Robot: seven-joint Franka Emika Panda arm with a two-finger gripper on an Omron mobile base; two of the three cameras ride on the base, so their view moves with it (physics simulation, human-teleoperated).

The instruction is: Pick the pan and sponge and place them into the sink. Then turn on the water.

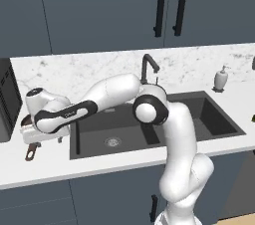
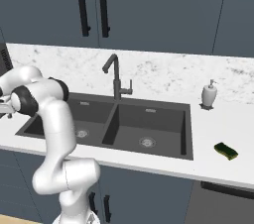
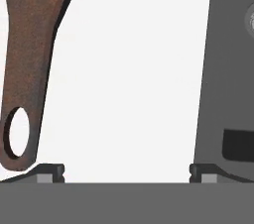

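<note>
While the pan (image 1: 31, 150) lies on the counter left of the sink (image 1: 149, 124), gripper (image 3: 126, 171) hangs wide open and empty beside its handle; next: shift over handle, close; sponge (image 2: 226, 150) waits right of sink

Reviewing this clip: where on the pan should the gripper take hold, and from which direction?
Probably the pan's long thin handle, from above. It lies flat on the counter left of the sink and is slim enough for the open gripper, which now sits off to one side of it.
</note>
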